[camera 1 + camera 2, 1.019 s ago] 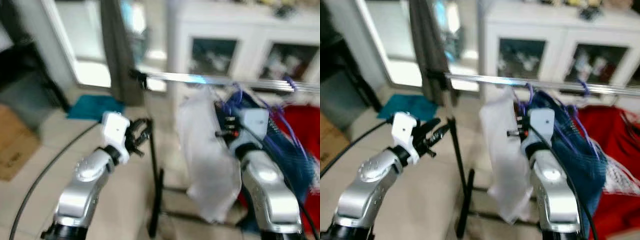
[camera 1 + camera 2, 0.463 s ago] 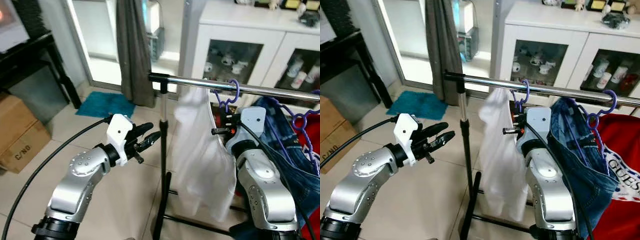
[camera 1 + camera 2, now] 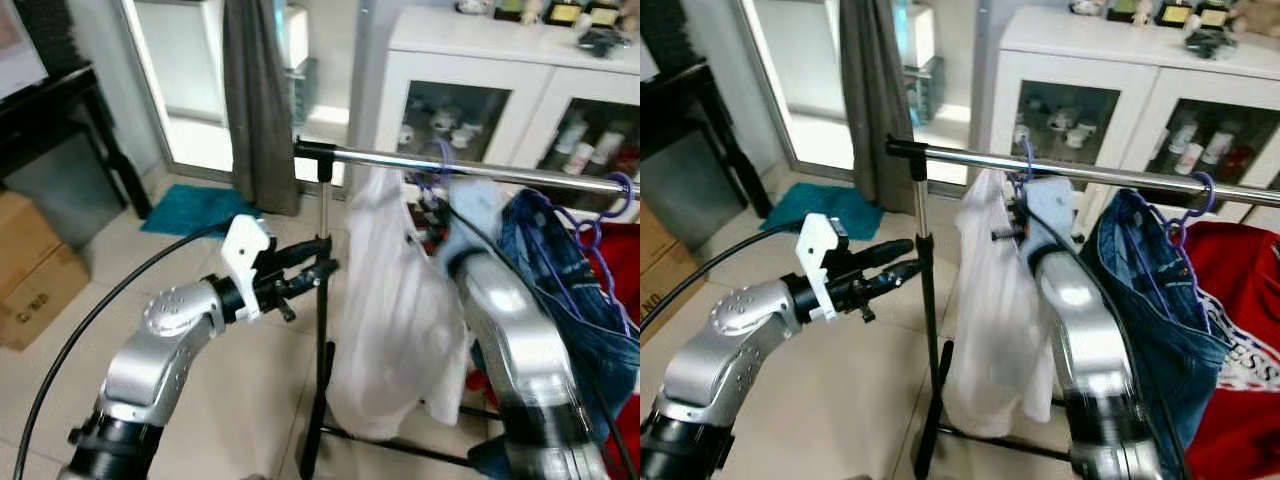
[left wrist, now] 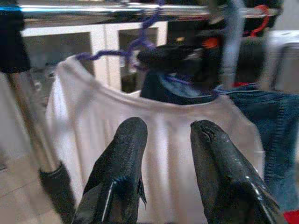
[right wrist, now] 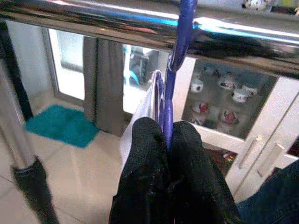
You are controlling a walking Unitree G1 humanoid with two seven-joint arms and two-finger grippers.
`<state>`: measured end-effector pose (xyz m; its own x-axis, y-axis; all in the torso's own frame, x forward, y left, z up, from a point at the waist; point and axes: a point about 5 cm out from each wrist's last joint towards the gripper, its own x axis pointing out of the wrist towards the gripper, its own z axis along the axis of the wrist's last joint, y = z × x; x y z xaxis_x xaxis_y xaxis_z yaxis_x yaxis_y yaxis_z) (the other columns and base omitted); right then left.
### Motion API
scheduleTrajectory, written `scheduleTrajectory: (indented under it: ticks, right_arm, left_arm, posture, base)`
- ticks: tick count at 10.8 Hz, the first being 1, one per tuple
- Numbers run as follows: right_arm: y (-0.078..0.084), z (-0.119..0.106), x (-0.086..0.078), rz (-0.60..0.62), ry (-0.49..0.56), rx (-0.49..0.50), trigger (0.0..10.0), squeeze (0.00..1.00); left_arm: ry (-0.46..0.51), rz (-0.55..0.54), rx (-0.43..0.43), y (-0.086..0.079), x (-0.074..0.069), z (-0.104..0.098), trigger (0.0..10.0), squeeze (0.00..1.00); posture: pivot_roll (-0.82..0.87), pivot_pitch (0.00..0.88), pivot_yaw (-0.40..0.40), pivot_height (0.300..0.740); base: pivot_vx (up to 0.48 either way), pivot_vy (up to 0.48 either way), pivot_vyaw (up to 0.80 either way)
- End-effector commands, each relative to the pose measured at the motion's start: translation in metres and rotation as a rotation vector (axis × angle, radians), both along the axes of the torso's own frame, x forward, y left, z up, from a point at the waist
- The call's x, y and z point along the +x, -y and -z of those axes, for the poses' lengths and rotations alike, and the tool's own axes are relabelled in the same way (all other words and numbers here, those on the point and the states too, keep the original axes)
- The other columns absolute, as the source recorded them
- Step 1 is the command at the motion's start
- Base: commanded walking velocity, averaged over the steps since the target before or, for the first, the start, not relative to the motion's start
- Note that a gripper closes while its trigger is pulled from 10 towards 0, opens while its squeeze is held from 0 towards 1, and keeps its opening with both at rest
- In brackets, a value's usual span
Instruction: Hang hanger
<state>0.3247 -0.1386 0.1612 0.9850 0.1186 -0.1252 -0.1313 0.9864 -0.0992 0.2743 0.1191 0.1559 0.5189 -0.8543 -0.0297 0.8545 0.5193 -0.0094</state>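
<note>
One second ago the purple hanger's hook was sitting slightly higher at the chrome rail (image 3: 1110, 175); now the right gripper (image 5: 167, 140) is lowering it so the hook is curving over the bar at upper centre of the right eye view. The right arm is blurring in the middle of both eye views, which suggests it is moving sideways and slightly down as the picture is taken. Its two black fingers are pressing together on the purple hanger (image 5: 169, 100) just under the hook, so the hang appears nearly done but the grip is not yet let go.

The white shirt (image 3: 990, 300) is draping from that hanger at centre frame, beside the rack's upright post (image 3: 930, 330). The left gripper (image 4: 163, 163) is hovering at centre left of the eye views, fingers apart and holding nothing, pointing toward the shirt.

At the right edge, blue jeans (image 3: 1150, 290) are hanging on a second purple hanger, and a red garment (image 3: 1245, 370) is showing white lettering that is cut off, with 'ESS' readable. At the left edge, the cardboard box (image 3: 30, 270) is bearing the dark marking 'C/NO'.
</note>
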Motion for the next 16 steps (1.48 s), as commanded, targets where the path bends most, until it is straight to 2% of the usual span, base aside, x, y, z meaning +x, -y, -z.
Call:
scheduleTrajectory:
  ticks: [1,2,3,5,6,7,9,10,12,13,14,15,16]
  right_arm:
    - [-0.003,-0.004,0.010,-0.009,-0.015,-0.030,10.0,0.00]
    - [-0.009,0.000,0.021,-0.030,-0.084,-0.040,10.0,0.00]
    - [-0.010,0.003,0.023,-0.038,-0.115,-0.057,10.0,0.00]
    - [-0.015,0.017,0.019,-0.076,-0.227,-0.064,10.0,0.00]
    - [-0.014,0.017,0.017,-0.082,-0.229,-0.046,10.0,0.00]
    - [-0.012,0.013,0.015,-0.091,-0.188,-0.015,10.0,1.00]
    - [-0.008,-0.001,0.008,-0.123,-0.073,0.013,10.0,1.00]
    - [-0.002,-0.009,0.000,-0.129,-0.014,0.093,10.0,1.00]
    - [0.005,-0.014,-0.010,-0.139,0.019,0.160,10.0,1.00]
    - [0.006,-0.027,-0.021,-0.138,0.131,0.257,10.0,0.00]
    - [0.008,-0.031,-0.026,-0.127,0.185,0.270,10.0,0.00]
    - [0.014,-0.019,-0.039,-0.142,0.103,0.239,10.0,0.00]
    - [0.018,-0.016,-0.046,-0.129,0.099,0.213,10.0,0.00]
  left_arm:
    - [0.002,0.048,0.008,0.003,0.000,-0.004,10.0,0.00]
    - [-0.001,0.080,0.017,0.004,0.000,-0.004,10.0,0.00]
    - [-0.001,0.084,0.018,0.004,0.000,-0.005,10.0,0.00]
    - [-0.001,0.092,0.017,0.005,0.000,-0.005,10.0,0.00]
    - [-0.004,0.094,0.018,0.005,0.000,-0.005,10.0,0.00]
    - [-0.006,0.089,0.024,0.004,0.000,-0.003,10.0,0.00]
    - [-0.001,0.040,0.032,0.002,0.001,-0.001,10.0,0.00]
    - [0.009,-0.088,0.041,-0.005,0.008,0.002,10.0,0.00]
    - [0.002,-0.152,0.021,-0.011,0.007,0.003,10.0,0.00]
    - [0.011,-0.206,-0.001,-0.013,0.003,0.003,10.0,0.00]
    - [-0.018,-0.246,0.002,-0.014,0.002,0.006,10.0,0.00]
    - [-0.006,-0.298,-0.012,-0.015,-0.001,0.006,10.0,0.00]
    - [-0.008,-0.333,-0.025,-0.016,-0.004,0.007,10.0,0.00]
  posture:
    - [-0.11,0.000,0.014,0.740]
    - [-0.11,0.000,0.013,0.740]
    - [-0.11,0.000,0.013,0.740]
    - [-0.11,0.000,0.010,0.740]
    - [-0.11,0.000,0.010,0.740]
    - [-0.11,0.000,0.010,0.740]
    - [-0.12,0.000,0.017,0.740]
    - [-0.12,0.000,0.023,0.740]
    - [-0.12,0.000,0.028,0.740]
    - [-0.12,0.000,0.030,0.740]
    - [-0.12,0.000,0.030,0.740]
    - [-0.12,0.000,0.033,0.740]
    - [-0.12,0.000,0.032,0.740]
  base:
    - [0.000,0.000,0.00]
    - [0.000,0.000,0.00]
    - [0.000,0.000,0.00]
    - [0.000,0.000,0.00]
    - [0.000,0.000,0.00]
    - [0.000,0.000,0.00]
    - [0.000,0.000,0.00]
    - [0.000,0.000,0.00]
    - [0.000,0.000,0.00]
    - [0.000,0.000,0.00]
    - [0.000,0.000,0.00]
    - [0.000,0.000,0.00]
    - [0.000,-0.251,0.00]
